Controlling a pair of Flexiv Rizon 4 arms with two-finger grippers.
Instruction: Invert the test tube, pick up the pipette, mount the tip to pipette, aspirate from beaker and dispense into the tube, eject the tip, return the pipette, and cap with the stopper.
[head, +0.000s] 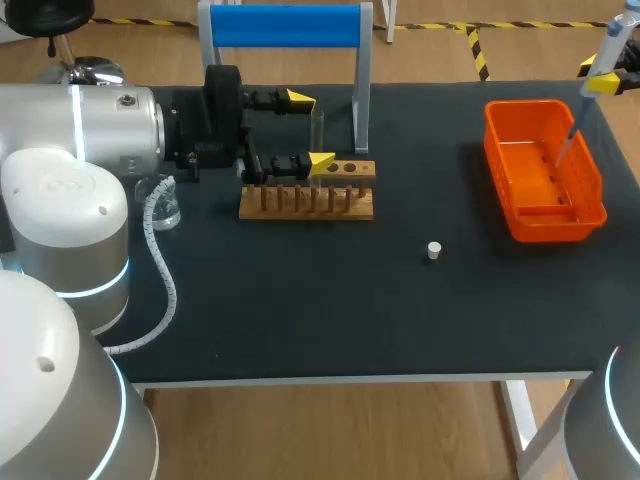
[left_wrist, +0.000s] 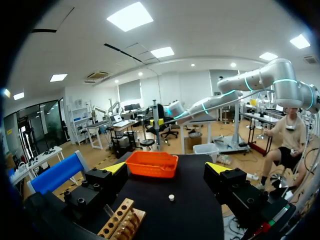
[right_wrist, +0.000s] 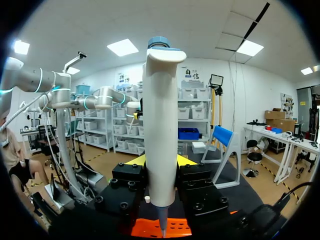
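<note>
In the right wrist view the pipette (right_wrist: 160, 125) stands smack in front of the right gripper (right_wrist: 161, 167), so only slivers of its yellow fingertips (right_wrist: 135, 161) peek out. The orange bin (right_wrist: 150, 227) is mostly behind the finger blocks and clipped by the rim. The stopper (right_wrist: 147, 199) is just a speck.

From the head view, the pipette's top is chopped off past the table's far right corner. Its thin end is too fine to tell shaft from tip.

The test tube (head: 317, 125) is clear glass, so I can't tell if the left gripper (head: 311, 130) touches it. The beaker (head: 168, 205) by the left edge sits half behind the hose (head: 160, 265).
</note>
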